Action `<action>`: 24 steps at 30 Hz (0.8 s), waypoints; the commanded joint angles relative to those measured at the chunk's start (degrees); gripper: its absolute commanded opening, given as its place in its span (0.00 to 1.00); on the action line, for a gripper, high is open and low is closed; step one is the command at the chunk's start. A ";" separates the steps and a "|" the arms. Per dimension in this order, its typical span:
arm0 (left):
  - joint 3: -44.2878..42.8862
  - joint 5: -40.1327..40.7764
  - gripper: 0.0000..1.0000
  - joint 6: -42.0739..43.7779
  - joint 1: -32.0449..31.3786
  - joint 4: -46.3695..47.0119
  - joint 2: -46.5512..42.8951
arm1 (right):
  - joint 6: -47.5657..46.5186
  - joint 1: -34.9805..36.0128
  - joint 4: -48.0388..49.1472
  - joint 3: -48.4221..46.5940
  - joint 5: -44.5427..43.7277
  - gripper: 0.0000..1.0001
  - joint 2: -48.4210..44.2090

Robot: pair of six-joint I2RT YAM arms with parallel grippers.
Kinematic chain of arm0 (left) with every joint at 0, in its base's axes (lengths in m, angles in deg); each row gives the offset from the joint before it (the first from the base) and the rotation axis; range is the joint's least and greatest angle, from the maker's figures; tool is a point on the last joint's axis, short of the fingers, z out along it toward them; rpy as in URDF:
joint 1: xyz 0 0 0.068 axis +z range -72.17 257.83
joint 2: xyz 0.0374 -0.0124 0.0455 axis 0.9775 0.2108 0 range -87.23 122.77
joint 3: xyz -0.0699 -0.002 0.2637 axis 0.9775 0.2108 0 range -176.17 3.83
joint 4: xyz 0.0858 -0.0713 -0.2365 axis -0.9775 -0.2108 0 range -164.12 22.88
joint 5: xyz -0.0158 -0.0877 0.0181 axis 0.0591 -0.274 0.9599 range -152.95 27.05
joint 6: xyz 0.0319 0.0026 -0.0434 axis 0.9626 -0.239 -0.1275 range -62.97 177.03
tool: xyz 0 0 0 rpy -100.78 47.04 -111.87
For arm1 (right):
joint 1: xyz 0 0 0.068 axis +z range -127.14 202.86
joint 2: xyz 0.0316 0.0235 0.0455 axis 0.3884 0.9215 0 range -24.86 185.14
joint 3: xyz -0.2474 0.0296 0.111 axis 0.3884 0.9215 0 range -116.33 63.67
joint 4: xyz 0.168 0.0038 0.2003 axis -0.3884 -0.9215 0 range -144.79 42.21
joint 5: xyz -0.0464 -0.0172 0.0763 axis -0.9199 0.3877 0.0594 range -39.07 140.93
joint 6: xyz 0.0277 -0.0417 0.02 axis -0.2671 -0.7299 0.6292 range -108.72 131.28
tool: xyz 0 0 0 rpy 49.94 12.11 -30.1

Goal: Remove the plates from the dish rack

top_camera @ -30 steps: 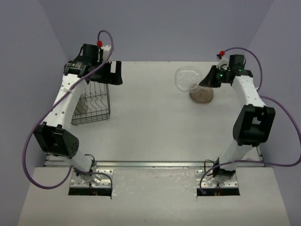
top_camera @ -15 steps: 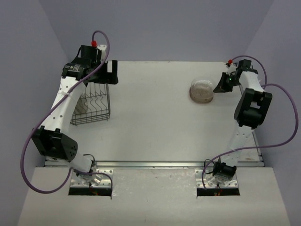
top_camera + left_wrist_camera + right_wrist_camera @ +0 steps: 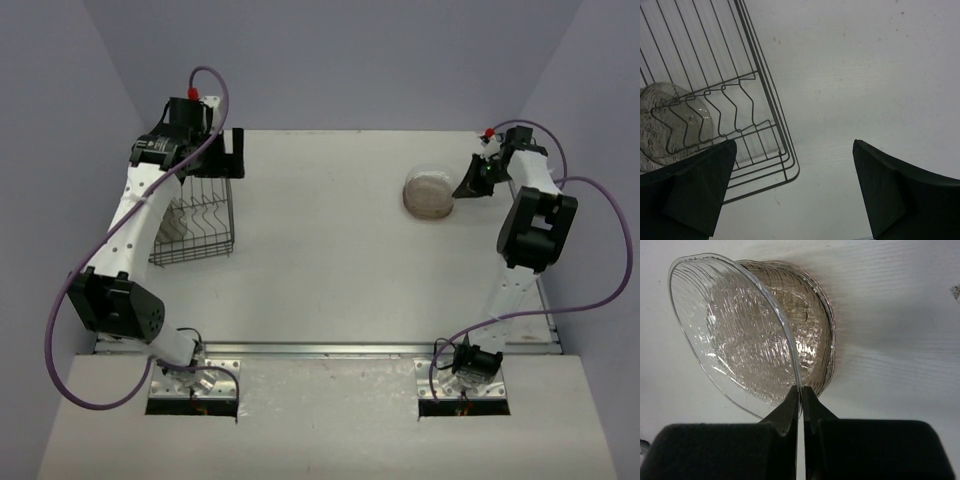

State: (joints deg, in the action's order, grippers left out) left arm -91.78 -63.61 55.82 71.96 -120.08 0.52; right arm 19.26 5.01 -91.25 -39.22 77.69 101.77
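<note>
Three plates are showing in all, and one dish rack [image 3: 205, 215]. Two of the plates are sitting together on the far right part of the table [image 3: 320, 270], well apart from the rack. There a grey-brown plate [image 3: 812, 315] is lying on the tabletop. A see-through plate [image 3: 735, 335] is leaning tilted over it, with its ribbed rim raised on one side. The right gripper [image 3: 801, 392] is pinching that see-through plate by its near rim, its two fingers closed tight on the thin edge.

The third plate, a pale plate [image 3: 665, 125], is resting inside the dish rack on the left side of the table, seen through the wavy wire dividers. Whether it is standing or lying flat is not clear.

The left gripper [image 3: 794, 150] is hanging above the far end of the rack with its jaws spread wide and nothing between them. One finger is showing over the rack's corner and the other over bare table
</note>
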 commanded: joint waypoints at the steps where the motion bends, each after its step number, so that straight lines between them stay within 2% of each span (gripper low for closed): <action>1: -0.67 3.55 1.00 -1.89 1.95 2.16 -1.77 | 1.79 0.61 -0.83 -0.69 -1.11 0.09 0.27; 3: -0.69 4.18 1.00 -1.95 2.23 2.10 -1.98 | 2.46 0.71 -1.71 -1.51 -1.28 0.22 0.71; 5: -0.14 4.62 1.00 -1.99 2.31 2.33 -2.49 | 3.09 0.80 -3.43 -2.63 -0.97 0.50 1.03; 8: 0.84 6.49 1.00 -2.01 2.56 2.71 -3.81 | 4.29 0.80 -5.61 -3.64 0.33 0.81 -0.56; 11: 0.95 8.18 1.00 -2.22 3.98 2.77 -4.84 | 4.41 0.88 -6.45 -3.64 4.01 0.99 -4.25; 14: 1.23 9.01 1.00 -1.64 5.92 2.23 -5.56 | 3.18 2.50 -5.15 -1.37 7.41 0.99 -10.50; 15: 1.91 8.21 1.00 -1.25 8.74 2.09 -5.85 | 1.87 3.20 -4.22 -0.14 7.04 0.99 -14.78; 20: 3.99 7.39 0.99 0.15 15.16 -0.16 -3.14 | -3.83 10.75 3.30 10.63 -1.03 0.99 -28.04; 24: 7.75 9.59 0.87 0.78 16.86 -0.47 0.09 | -4.73 15.85 8.33 20.16 -6.31 0.99 -37.12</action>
State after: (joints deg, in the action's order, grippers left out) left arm -86.97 -55.76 55.58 88.44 -119.93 -2.49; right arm 17.63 16.93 -89.47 -26.35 76.26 71.58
